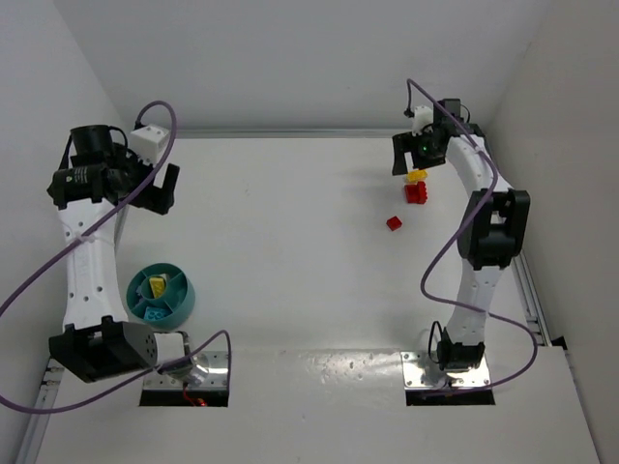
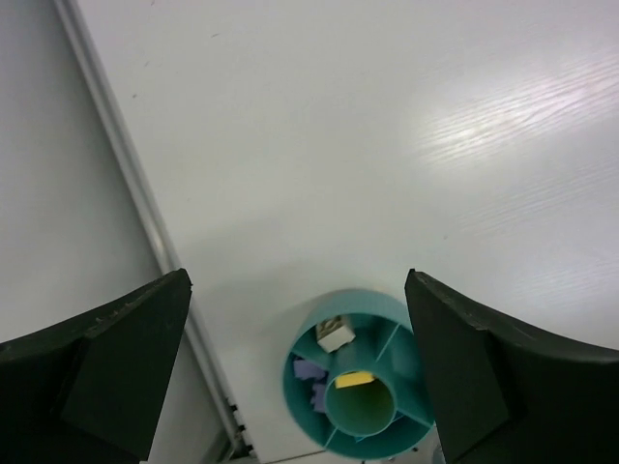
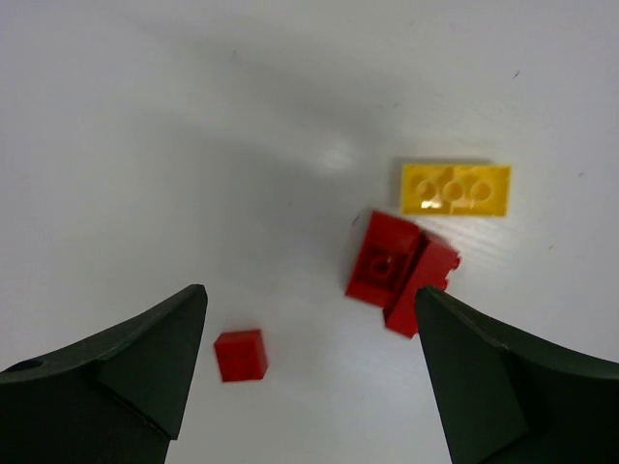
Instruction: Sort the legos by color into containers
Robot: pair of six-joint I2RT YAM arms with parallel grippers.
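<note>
The round teal bowl (image 1: pixel 188 300) stands at the near left. Its compartments hold yellow legos (image 1: pixel 156 286) and blue legos (image 1: pixel 153 313). In the left wrist view the bowl (image 2: pixel 360 299) lies far below, with a pale brick (image 2: pixel 336 334), a blue brick (image 2: pixel 309 370) and a yellow brick (image 2: pixel 354 379) inside. My left gripper (image 1: pixel 158 190) (image 2: pixel 297 280) hangs open and empty above and behind it. At the far right my right gripper (image 1: pixel 418 158) (image 3: pixel 309 292) is open above a yellow brick (image 1: pixel 417 175) (image 3: pixel 456 188), two touching red bricks (image 1: pixel 417 192) (image 3: pixel 397 271) and a small red brick (image 1: pixel 394 222) (image 3: pixel 240 355).
Metal base plates (image 1: pixel 219 362) (image 1: pixel 418 368) sit at the near edge under the arms. A rail (image 2: pixel 126 164) runs along the left table edge and another (image 1: pixel 533 295) along the right. White walls close in the back and sides.
</note>
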